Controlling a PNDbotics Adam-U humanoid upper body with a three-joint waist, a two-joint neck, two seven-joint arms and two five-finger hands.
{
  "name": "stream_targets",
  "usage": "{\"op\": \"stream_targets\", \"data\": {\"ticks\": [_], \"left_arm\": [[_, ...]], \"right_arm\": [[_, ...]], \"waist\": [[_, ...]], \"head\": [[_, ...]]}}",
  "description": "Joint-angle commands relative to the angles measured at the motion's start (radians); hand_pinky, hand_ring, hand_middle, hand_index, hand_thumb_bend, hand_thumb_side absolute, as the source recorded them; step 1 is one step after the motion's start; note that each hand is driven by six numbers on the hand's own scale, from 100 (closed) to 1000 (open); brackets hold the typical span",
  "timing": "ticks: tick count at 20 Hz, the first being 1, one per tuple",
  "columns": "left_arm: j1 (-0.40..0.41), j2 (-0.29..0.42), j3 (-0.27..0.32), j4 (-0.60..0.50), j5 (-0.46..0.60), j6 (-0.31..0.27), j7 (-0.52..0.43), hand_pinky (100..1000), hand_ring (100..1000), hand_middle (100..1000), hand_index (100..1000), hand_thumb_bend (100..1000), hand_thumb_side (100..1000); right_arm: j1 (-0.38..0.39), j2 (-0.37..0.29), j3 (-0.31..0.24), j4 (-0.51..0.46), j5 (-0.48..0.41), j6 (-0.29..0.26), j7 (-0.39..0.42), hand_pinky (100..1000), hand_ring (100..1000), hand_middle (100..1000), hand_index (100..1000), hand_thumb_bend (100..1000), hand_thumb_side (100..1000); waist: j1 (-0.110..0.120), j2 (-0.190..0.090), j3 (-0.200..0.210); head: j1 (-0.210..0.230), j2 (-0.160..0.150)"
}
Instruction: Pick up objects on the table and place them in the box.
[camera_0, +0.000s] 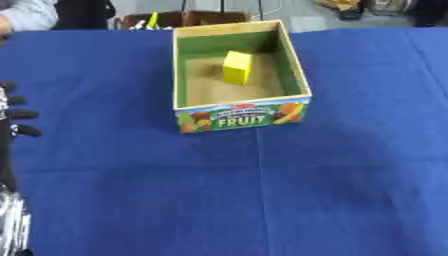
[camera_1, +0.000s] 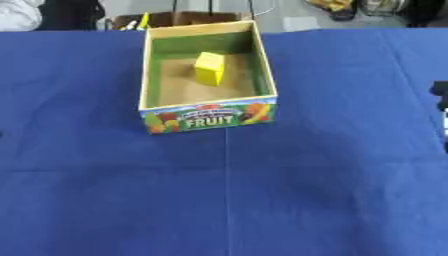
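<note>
A yellow block sits inside the open box marked FRUIT, near the far edge of the blue-covered bench. The left hand rests at the bench's left edge, fingers spread apart and holding nothing. Only a sliver of the right hand shows at the right edge, so I cannot tell its fingers' state.

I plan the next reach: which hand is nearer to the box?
Left. The left hand is at the left edge, level with the box front; the right hand at the right edge, farther.

Box stands far-centre on worktop, open top, walls all round. Yellow block takes the middle of its floor, room either side. Left robot hand at left edge.
</note>
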Motion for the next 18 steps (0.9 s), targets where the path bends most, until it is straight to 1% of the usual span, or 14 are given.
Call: {"op": "stream_targets", "data": {"ticks": [1,9,14,18], "left_arm": [[-0.005,0.010,-0.004,-0.014,-0.008,0.000,-0.006,377,516,547,704,219,755],[0.003,0.005,-0.009,-0.011,-0.014,0.002,-0.012,386,517,547,704,221,758],[0.007,0.004,-0.010,-0.011,-0.015,0.002,-0.013,388,517,547,697,221,759],[0.009,0.002,-0.009,-0.011,-0.015,0.003,-0.013,390,517,547,695,221,758]], "right_arm": [[-0.006,-0.019,-0.008,-0.015,-0.009,0.004,0.001,780,863,677,755,100,852],[-0.004,-0.017,-0.011,-0.015,-0.020,0.016,-0.001,780,863,677,755,100,853],[-0.004,-0.017,-0.012,-0.015,-0.021,0.018,-0.003,780,863,677,755,100,853],[-0.004,-0.017,-0.012,-0.015,-0.019,0.018,-0.004,779,862,677,755,100,852]], "waist": [[0.000,-0.025,0.002],[0.004,-0.044,0.003],[0.006,-0.046,0.003],[0.007,-0.044,0.002]], "head": [[0.001,-0.015],[-0.006,-0.019],[-0.004,-0.012],[-0.006,-0.016]]}}
